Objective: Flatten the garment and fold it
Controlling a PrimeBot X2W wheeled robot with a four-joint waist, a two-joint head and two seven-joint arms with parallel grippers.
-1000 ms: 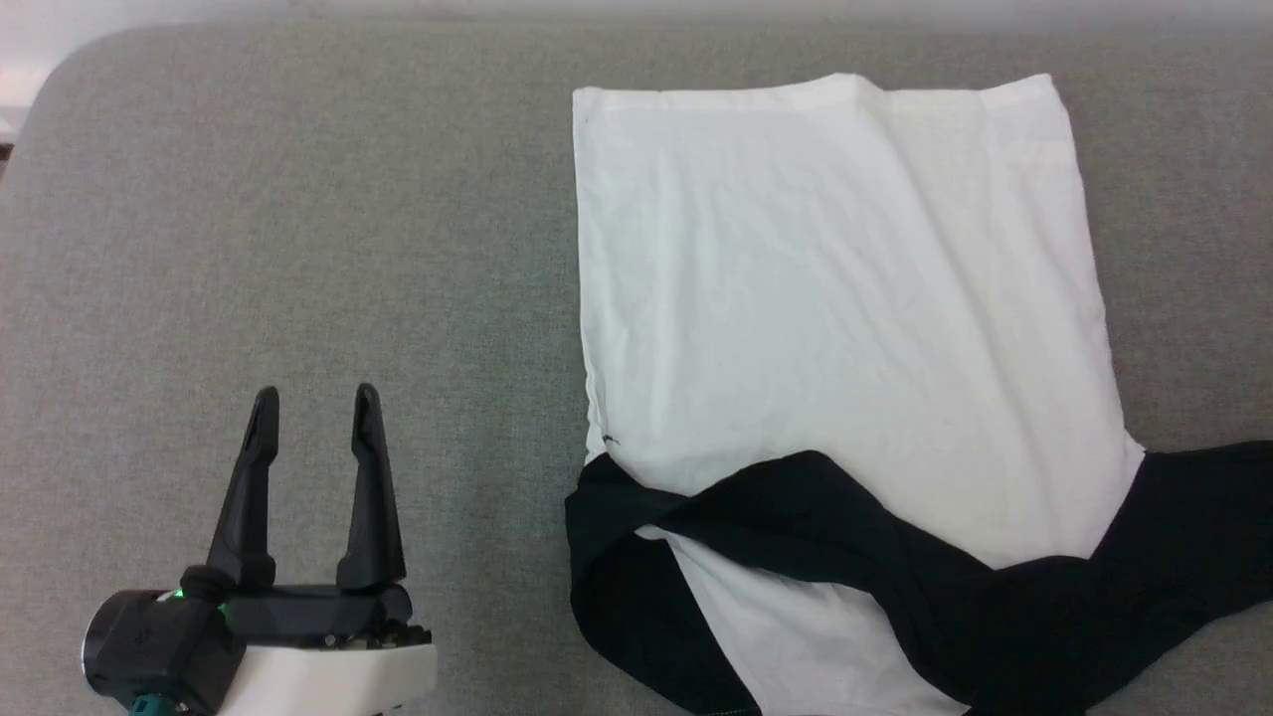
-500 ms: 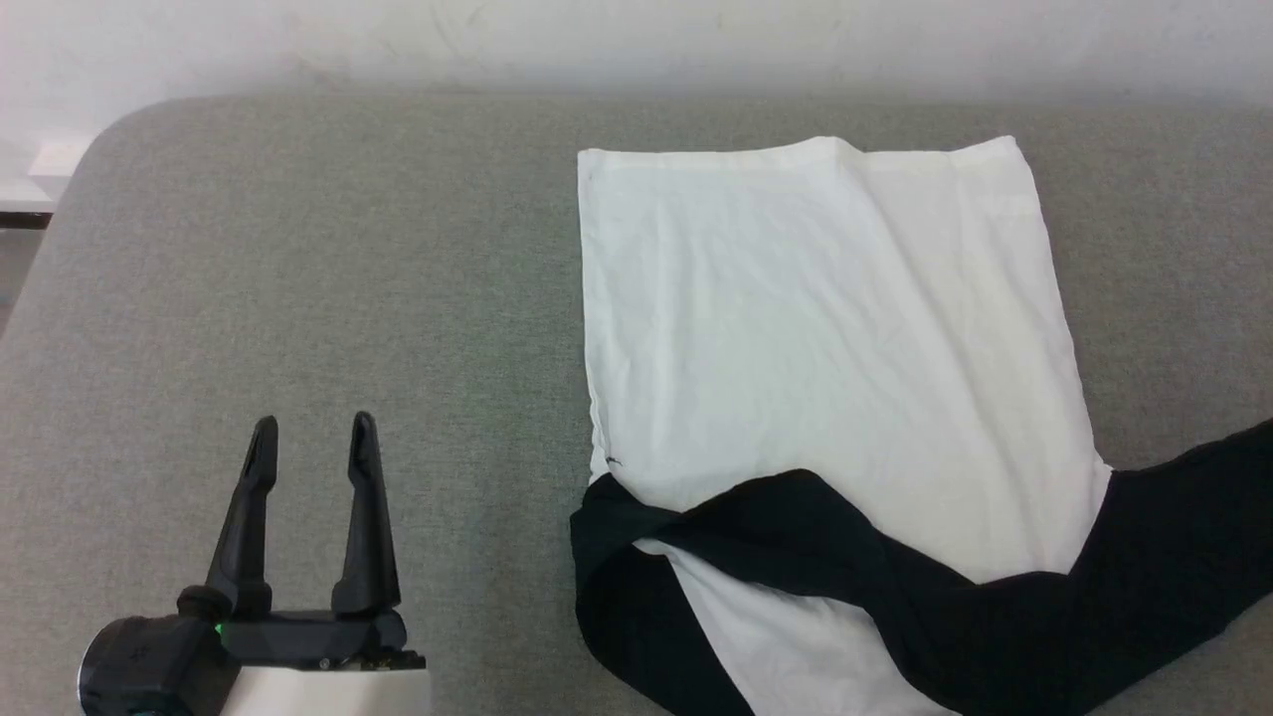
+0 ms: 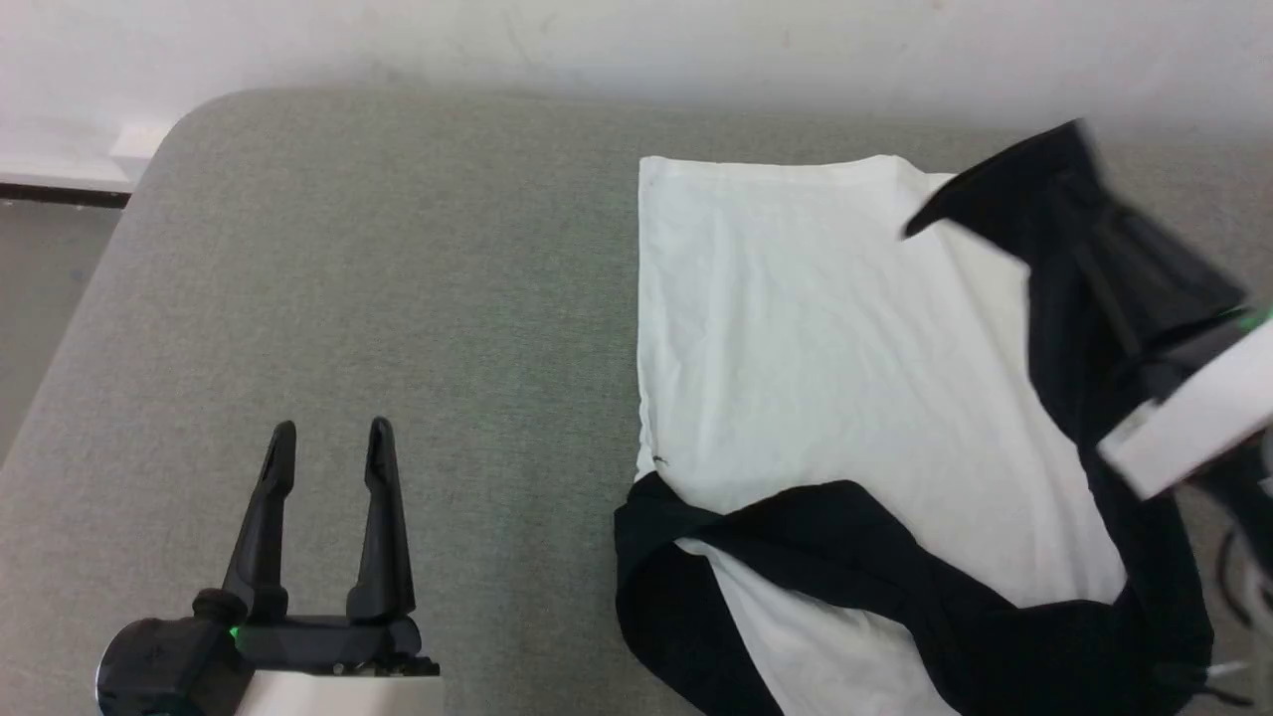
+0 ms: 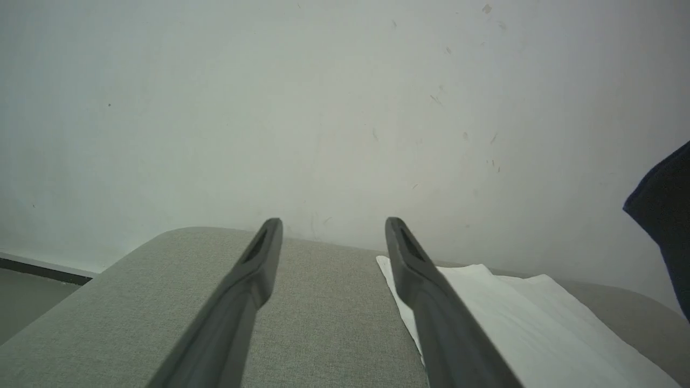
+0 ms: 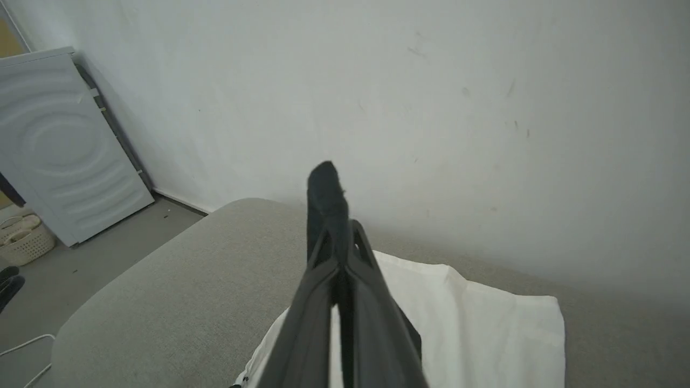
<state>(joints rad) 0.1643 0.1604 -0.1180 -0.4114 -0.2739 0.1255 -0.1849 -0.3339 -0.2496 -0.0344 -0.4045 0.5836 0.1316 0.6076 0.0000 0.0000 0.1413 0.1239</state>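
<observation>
The garment (image 3: 825, 348) lies on the grey padded surface, white body spread out and a black band crossing its near end. My right gripper (image 3: 1079, 199) is shut on the black sleeve (image 3: 1034, 189), holding it raised above the white body's far right part. In the right wrist view its closed fingers (image 5: 337, 240) pinch the sleeve's end (image 5: 323, 188) over the white body (image 5: 485, 323). My left gripper (image 3: 328, 438) stands open and holds nothing at the lower left, apart from the garment. Its wrist view shows the spread fingers (image 4: 331, 226), the garment's white edge (image 4: 485, 302) and the hanging sleeve (image 4: 666, 199).
The grey padded surface (image 3: 398, 278) has a rounded far-left corner and a white wall (image 3: 597, 40) right behind it. A white panel (image 5: 59, 145) leans on the wall at the left, with a basket (image 5: 21, 237) and a cable (image 5: 21, 350) on the floor.
The head camera has shifted. My right gripper has come into the picture, lifting the black sleeve off the surface at the right and carrying it up over the white body. The left gripper stays open.
</observation>
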